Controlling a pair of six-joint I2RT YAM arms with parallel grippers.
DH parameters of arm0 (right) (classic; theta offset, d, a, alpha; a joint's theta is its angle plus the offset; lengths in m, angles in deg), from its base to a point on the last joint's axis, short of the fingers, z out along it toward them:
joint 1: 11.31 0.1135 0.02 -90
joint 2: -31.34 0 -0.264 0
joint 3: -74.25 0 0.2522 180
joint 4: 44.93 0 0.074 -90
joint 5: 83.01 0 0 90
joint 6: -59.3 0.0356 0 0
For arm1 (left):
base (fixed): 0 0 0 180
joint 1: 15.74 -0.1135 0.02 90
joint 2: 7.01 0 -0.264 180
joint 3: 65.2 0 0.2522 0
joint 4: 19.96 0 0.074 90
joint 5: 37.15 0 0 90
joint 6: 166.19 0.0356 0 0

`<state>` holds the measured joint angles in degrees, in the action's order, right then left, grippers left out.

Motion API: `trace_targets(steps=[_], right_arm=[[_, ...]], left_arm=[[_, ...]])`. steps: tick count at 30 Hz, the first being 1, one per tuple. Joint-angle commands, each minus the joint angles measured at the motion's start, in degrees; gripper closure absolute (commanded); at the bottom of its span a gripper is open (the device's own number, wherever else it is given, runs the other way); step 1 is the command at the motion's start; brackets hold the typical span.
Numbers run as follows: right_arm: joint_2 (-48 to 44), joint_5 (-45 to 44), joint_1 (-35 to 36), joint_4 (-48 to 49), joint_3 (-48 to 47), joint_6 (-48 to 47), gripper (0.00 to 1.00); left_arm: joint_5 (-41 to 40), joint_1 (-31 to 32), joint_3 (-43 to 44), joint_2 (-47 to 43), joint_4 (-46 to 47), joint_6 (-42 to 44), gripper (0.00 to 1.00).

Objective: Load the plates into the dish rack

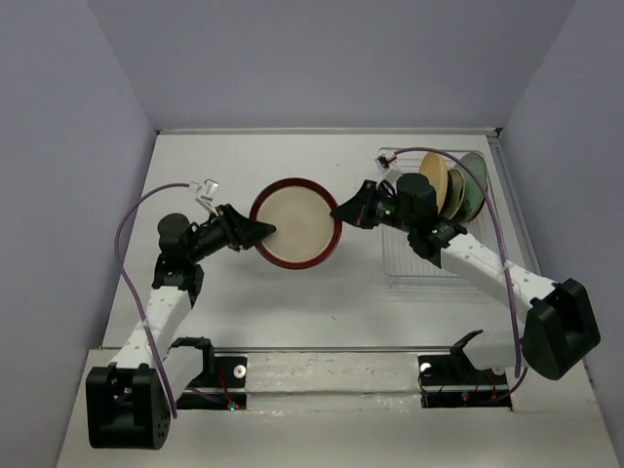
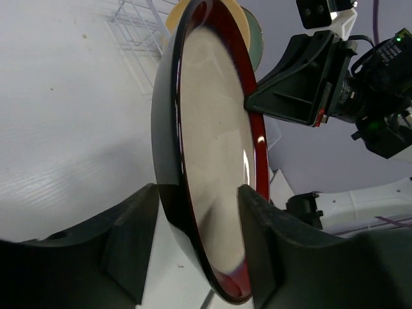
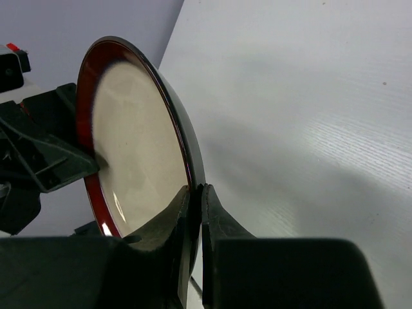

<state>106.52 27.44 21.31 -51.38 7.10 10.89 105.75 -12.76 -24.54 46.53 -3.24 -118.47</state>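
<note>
The cream plate with the red-brown rim (image 1: 295,222) hangs above the table between both arms, its face toward the top camera. My left gripper (image 1: 265,232) straddles its left edge, one finger on the cream face and one against the dark underside (image 2: 198,193). My right gripper (image 1: 339,212) is shut on the opposite rim (image 3: 196,190). The plate also shows in the left wrist view (image 2: 212,161) and the right wrist view (image 3: 129,148). The dish rack (image 1: 390,278) stands at the right and holds an orange-yellow plate (image 1: 434,175), an amber-brown plate (image 1: 454,190) and a pale teal plate (image 1: 472,180), all on edge.
The rack's wire (image 2: 138,32) shows behind the held plate in the left wrist view. Grey walls close in the table on the left, back and right. A purple cable loops over each arm. No other plates show.
</note>
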Motion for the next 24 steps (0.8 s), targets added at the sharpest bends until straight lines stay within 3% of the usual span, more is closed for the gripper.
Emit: trace_targets(steps=[1, 2, 3, 5, 6, 7, 10, 12, 16, 24], right_arm=[[-1.6, 7.5, -0.1, 14.7, -1.5, 4.5, 0.93], [-1.6, 7.9, -0.1, 14.7, -1.5, 4.4, 0.93], [-1.6, 8.2, -0.1, 14.7, -1.5, 4.2, 0.93], [-1.5, 9.3, -0.1, 14.5, -1.3, 3.2, 0.91], [-1.4, 10.0, -0.1, 14.4, -1.2, 2.5, 0.87], [-1.4, 10.7, -0.1, 14.2, -1.0, 1.8, 0.73], [-0.5, 17.7, -0.1, 13.7, -1.2, -1.2, 0.50], [0.8, 20.4, -0.1, 13.5, -1.4, -2.6, 0.45], [2.2, 24.0, -0.1, 13.5, -1.3, -3.8, 0.42], [5.8, 30.0, -0.1, 15.5, -2.0, -2.9, 0.41]], left_arm=[[2.9, 0.2, -0.4, -0.7, 3.6, -0.7, 0.52], [2.9, 0.2, -0.3, -0.8, 3.6, -0.7, 0.61], [3.0, 0.2, -0.3, -1.0, 3.6, -0.6, 0.78], [3.1, 0.2, -0.1, -1.4, 3.7, -0.4, 0.95], [3.0, 0.1, -0.1, -1.6, 4.0, -0.3, 0.95], [3.2, 0.2, -0.2, -1.9, 4.2, -0.5, 0.95], [4.9, 0.4, -1.1, -2.0, 7.9, -3.2, 0.95], [6.2, 0.6, -1.7, -1.9, 11.2, -5.4, 0.95], [7.8, 1.0, -2.7, -1.9, 17.1, -8.4, 0.95], [8.8, 1.9, -3.0, -2.2, 19.1, -9.7, 0.95]])
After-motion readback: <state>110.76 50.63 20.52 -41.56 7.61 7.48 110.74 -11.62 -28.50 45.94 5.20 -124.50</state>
